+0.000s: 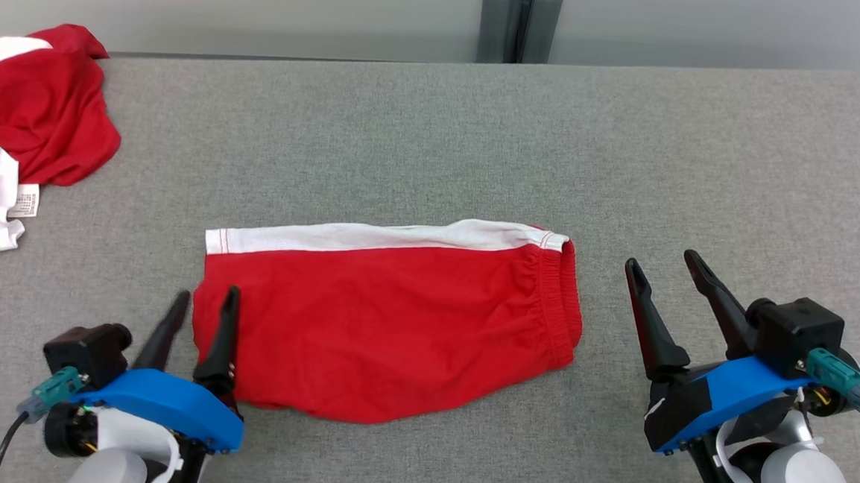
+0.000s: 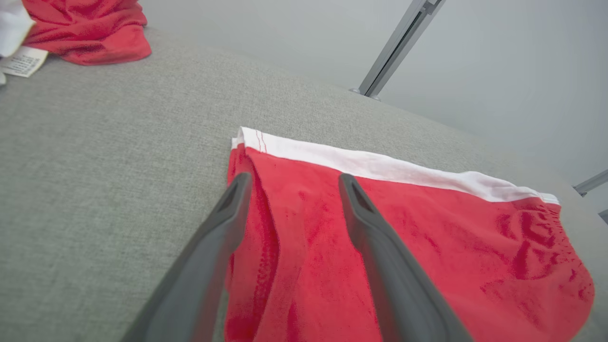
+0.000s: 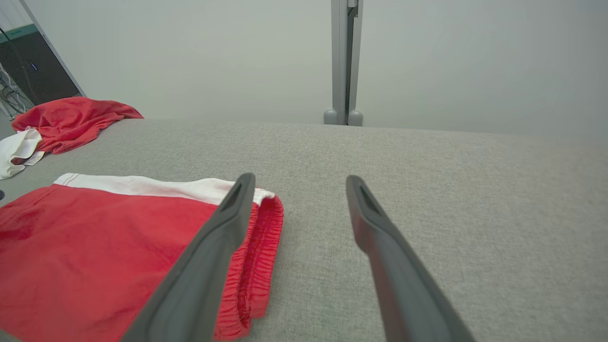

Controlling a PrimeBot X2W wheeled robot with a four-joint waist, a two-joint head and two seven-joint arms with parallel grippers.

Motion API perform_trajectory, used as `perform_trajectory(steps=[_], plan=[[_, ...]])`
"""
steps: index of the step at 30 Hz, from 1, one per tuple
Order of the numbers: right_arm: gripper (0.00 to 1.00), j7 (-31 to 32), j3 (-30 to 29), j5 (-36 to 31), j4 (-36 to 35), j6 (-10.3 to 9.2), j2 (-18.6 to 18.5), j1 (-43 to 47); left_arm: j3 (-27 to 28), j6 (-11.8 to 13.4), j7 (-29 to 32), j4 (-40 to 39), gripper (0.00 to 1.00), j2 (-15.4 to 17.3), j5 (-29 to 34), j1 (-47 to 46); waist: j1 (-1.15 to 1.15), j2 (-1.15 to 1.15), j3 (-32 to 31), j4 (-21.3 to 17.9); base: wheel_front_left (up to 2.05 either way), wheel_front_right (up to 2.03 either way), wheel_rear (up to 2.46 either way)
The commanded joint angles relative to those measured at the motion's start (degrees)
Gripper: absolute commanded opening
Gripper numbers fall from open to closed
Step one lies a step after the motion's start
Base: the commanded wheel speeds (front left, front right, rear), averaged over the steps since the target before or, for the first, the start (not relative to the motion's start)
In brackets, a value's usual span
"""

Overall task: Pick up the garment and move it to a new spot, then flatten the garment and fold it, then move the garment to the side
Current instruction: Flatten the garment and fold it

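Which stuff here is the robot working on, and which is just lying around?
For the job: folded red shorts, left gripper, right gripper.
Just lying about: red and white clothes pile at far left, grey post behind.

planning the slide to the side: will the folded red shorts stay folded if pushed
Probably floppy: the red shorts lie limp and wrinkled, so a one-edge lift would likely unfold them. Pushing may bunch them; the grey cloth tabletop looks grippy.

Bright, even, diffuse light; only faint shadows on the grey fabric tabletop (image 1: 436, 137); left end effector (image 1: 208, 294) slightly blurred.
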Motion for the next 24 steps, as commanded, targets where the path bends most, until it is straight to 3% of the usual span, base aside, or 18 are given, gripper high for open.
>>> perform_trajectory(steps=[1, 7, 12, 24], plan=[[1.0, -0.3, -0.1, 0.2, 0.5, 0.01, -0.1, 0.8, 0.3, 1.0, -1.7, -0.6, 1.0, 0.7, 1.8, -0.9, 0.0, 0.0, -0.5, -0.2, 0.0, 0.0, 0.0], [1.0, 0.2, 0.0, 0.4, 2.8, 0.01, -0.1, 1.2, 0.0, 4.4, -7.1, -3.2, 1.0, 0.9, 7.2, -1.0, 0.0, 0.0, -2.3, 0.5, 0.0, 0.0, 0.0], [1.0, 2.6, 1.4, 1.2, 7.2, 0.01, -0.1, -0.3, -0.1, 6.2, -9.2, -5.4, 1.0, -0.8, 8.4, 1.3, 0.0, 0.0, -3.3, 1.9, 0.0, 0.0, 0.0], [1.0, 9.7, 0.0, -0.8, 25.2, 0.01, -0.1, -9.1, -1.1, 7.5, -10.7, -7.3, 1.0, -2.4, 11.1, 3.8, 0.0, 0.0, -3.3, 7.3, 0.0, 0.0, 0.0]])
